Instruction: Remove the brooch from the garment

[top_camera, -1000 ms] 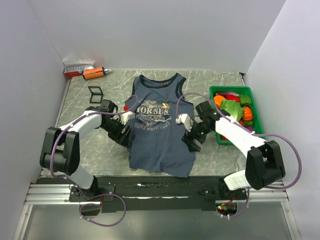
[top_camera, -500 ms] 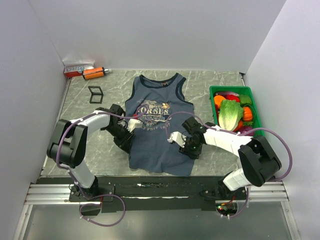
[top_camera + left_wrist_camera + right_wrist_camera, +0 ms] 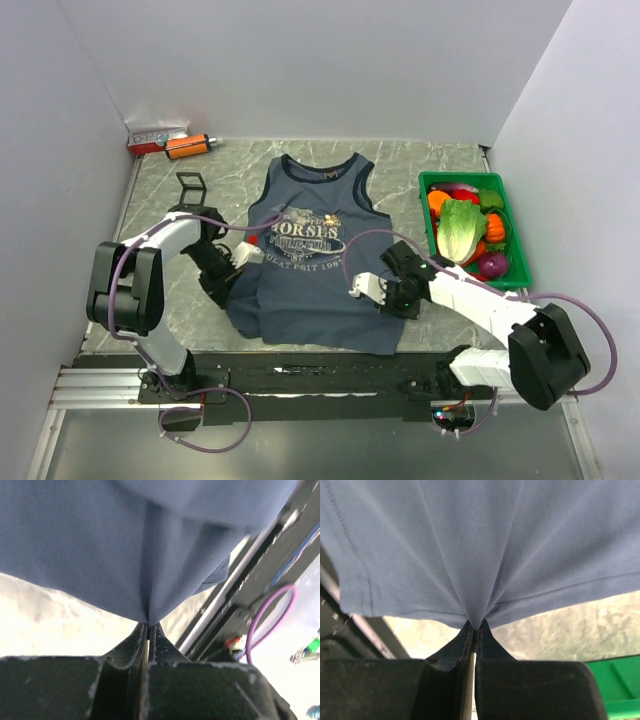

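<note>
The garment, a navy tank top with a grey "HORSES" print, lies flat mid-table. A tiny gold speck that looks like the brooch sits at the print's upper right. My left gripper is at the top's left edge, shut on a pinch of blue cloth; the left wrist view shows the fabric drawn into a fold at the gripper. My right gripper is at the lower right edge, also shut on cloth. In the right wrist view the fabric is tented up from the gripper.
A green bin of toy vegetables stands right of the garment, close to the right arm. At the back left are an orange cylinder and a red-white box; a small black square frame stands nearer. A metal rail runs along the near edge.
Both grippers have shut on the garment's side edges. Both have moved toward the near edge, the right also outward, and the lower part of the top is pulled wider.
</note>
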`<state>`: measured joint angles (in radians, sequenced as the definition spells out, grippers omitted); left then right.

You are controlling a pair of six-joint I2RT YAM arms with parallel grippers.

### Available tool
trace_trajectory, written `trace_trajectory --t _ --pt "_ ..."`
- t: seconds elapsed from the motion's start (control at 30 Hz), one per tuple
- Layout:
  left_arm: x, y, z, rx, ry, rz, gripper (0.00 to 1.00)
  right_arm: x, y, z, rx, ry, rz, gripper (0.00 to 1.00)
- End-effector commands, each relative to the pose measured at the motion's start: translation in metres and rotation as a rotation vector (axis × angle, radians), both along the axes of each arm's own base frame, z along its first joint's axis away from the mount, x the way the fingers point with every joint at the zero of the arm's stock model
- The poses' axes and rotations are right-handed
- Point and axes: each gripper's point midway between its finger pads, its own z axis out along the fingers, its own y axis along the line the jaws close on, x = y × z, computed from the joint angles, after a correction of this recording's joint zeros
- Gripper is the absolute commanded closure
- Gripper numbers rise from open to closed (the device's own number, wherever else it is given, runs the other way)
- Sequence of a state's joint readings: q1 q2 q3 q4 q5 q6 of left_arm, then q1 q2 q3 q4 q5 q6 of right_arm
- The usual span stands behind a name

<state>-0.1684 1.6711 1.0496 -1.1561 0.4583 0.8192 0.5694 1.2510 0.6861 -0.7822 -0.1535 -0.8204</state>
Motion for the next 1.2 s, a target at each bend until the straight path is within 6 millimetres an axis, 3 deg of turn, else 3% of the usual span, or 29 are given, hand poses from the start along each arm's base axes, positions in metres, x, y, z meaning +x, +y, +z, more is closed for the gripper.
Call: trace_trajectory --t 0.0,0.1,0.17,0.23,0.27,0.33,0.4,0.47,0.53,0.57,0.6,0.63,0.67,0.7,0.73,0.77,0.8,0.83,0.9,0.93,0.97,1.03,1.17 --pt "-0.019 0.023 0.012 0.077 0.064 -0.118 0.99 -0.024 -0.019 -0.001 -0.016 0.096 0.048 0.97" --pt "-0.017 0.026 0.018 0.122 0.142 -0.094 0.99 -0.023 -0.019 0.002 -0.009 0.118 0.046 0.91" --pt "-0.005 0.034 0.021 0.159 0.093 -0.118 0.96 -0.024 -0.020 0.008 0.004 0.147 0.049 0.77" --pt "0.010 0.040 0.029 0.192 0.027 -0.134 0.83 -0.029 -0.016 0.018 0.047 0.183 0.067 0.67" --pt "0.018 0.042 0.036 0.204 -0.011 -0.133 0.80 -0.030 -0.015 0.033 0.069 0.185 0.097 0.58" --pt "0.041 0.046 0.052 0.226 -0.115 -0.153 0.67 -0.027 -0.007 0.055 0.151 0.132 0.135 0.51" --pt "0.070 0.041 0.071 0.201 -0.231 -0.187 0.61 -0.005 0.002 0.079 0.214 0.016 0.160 0.39" --pt "0.088 0.024 0.077 0.121 -0.253 -0.161 0.54 0.019 0.013 0.096 0.266 -0.076 0.142 0.33" --pt "0.115 0.003 0.081 0.038 -0.262 -0.109 0.52 0.052 0.028 0.100 0.299 -0.133 0.116 0.34" --pt "0.121 -0.018 0.085 -0.060 -0.240 -0.043 0.51 0.073 0.036 0.110 0.322 -0.171 0.052 0.35" --pt "0.148 -0.032 0.091 -0.118 -0.306 0.001 0.51 0.100 0.044 0.117 0.355 -0.234 0.009 0.35" --pt "0.162 -0.044 0.081 -0.159 -0.284 0.056 0.51 0.116 0.050 0.105 0.369 -0.190 -0.077 0.38" --pt "0.171 -0.065 0.086 -0.253 -0.238 0.168 0.52 0.138 0.059 0.118 0.403 -0.222 -0.108 0.39" --pt "0.201 -0.079 0.092 -0.321 -0.311 0.205 0.54 0.157 0.067 0.123 0.438 -0.244 -0.138 0.41" --pt "0.213 -0.089 0.084 -0.365 -0.283 0.253 0.57 0.170 0.073 0.106 0.439 -0.186 -0.204 0.45" --pt "0.226 -0.099 0.086 -0.400 -0.251 0.347 0.60 0.190 0.080 0.119 0.466 -0.218 -0.220 0.47" --pt "0.239 -0.110 0.094 -0.452 -0.260 0.367 0.62 0.202 0.085 0.119 0.474 -0.221 -0.241 0.49" --pt "0.260 -0.117 0.088 -0.483 -0.296 0.385 0.65 0.216 0.091 0.105 0.472 -0.202 -0.277 0.51" --pt "0.276 -0.125 0.086 -0.497 -0.296 0.444 0.67 0.240 0.096 0.108 0.476 -0.233 -0.291 0.53" --pt "0.288 -0.127 0.076 -0.500 -0.317 0.457 0.69 0.247 0.095 0.090 0.437 -0.213 -0.293 0.55" --pt "0.291 -0.128 0.070 -0.489 -0.304 0.484 0.69 0.257 0.094 0.091 0.425 -0.232 -0.293 0.57" --pt "0.293 -0.124 0.047 -0.444 -0.280 0.514 0.69 0.264 0.086 0.066 0.346 -0.214 -0.302 0.61" --pt "0.267 -0.109 0.007 -0.331 -0.198 0.515 0.71 0.254 0.069 0.036 0.264 -0.183 -0.295 0.65"
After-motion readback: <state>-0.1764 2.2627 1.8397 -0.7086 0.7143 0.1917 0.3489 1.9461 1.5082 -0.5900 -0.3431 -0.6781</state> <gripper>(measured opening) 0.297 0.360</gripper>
